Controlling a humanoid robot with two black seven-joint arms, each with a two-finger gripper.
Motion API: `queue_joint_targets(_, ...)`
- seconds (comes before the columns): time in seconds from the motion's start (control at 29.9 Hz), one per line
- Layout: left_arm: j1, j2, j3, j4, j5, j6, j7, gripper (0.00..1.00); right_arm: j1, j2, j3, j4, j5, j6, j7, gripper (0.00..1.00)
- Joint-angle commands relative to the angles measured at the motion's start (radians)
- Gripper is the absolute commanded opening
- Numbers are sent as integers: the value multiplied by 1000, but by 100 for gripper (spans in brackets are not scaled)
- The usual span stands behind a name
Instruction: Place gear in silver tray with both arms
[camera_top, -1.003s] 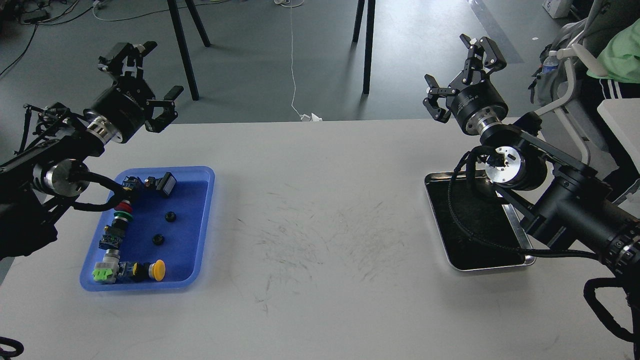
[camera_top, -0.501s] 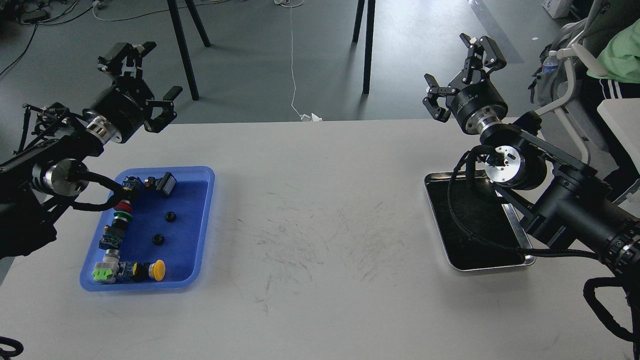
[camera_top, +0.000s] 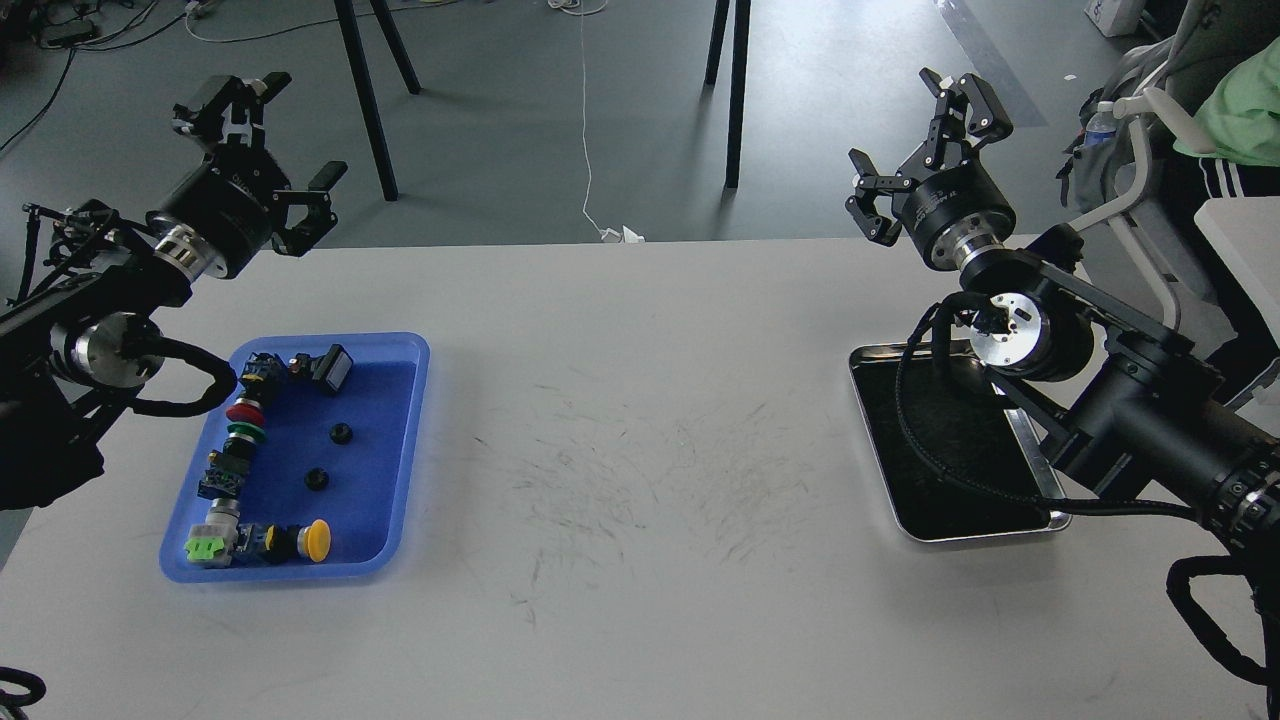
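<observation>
Two small black gears (camera_top: 341, 433) (camera_top: 317, 478) lie on the floor of a blue tray (camera_top: 400, 450) at the left of the table. The silver tray (camera_top: 935, 470) with its black inner surface sits at the right, empty where it shows; my right arm (camera_top: 1120, 410) covers its right side. My left gripper (camera_top: 272, 150) hovers open beyond the table's far left edge, above and behind the blue tray, holding nothing. My right gripper (camera_top: 915, 140) is open and empty too, raised behind the silver tray's far end.
The blue tray also holds push buttons and switches, among them a yellow button (camera_top: 317, 540), a green part (camera_top: 203, 549) and a black switch (camera_top: 333, 368). Black stand legs (camera_top: 365, 90) rise behind the table. A chair with a bottle (camera_top: 1098, 125) stands at the right.
My left arm and gripper have shifted left and slightly up, away from the blue tray. The right arm has held still.
</observation>
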Motion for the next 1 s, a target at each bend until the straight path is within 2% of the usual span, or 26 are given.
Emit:
queue_joint_targets(0.0, 1, -6, -1, -2, 9, 0, -24, 99, -2, 0, -2, 0, 0, 0, 1, 98)
queue_joint_targets(0.3, -1, -7, 11, -4, 14, 0, -36, 99, -3, 0, 2, -1, 0, 0, -2, 98)
queue_joint_targets(0.43, -2, -1, 13, -8, 14, 0, -33, 99, -3, 0, 6, -1, 2, -1, -20, 98)
queue_joint_targets(0.63, -10, -1, 15, -2, 15, 8, -33, 99, -2, 0, 6, 0, 5, -8, -75, 98)
queue_joint_targets(0.7, -10, 0, 15, -8, 15, 23, -33, 99, 0, 0, 6, 0, 6, -8, -77, 98)
queue_joint_targets(0.87, -10, 5, 16, -11, 17, 14, -15, 99, 1, 0, 6, 0, 6, -11, -79, 98)
queue_joint_targets(0.97, -11, 5, 16, -11, 17, 17, 13, 99, 1, 0, 6, 0, 6, -11, -79, 98)
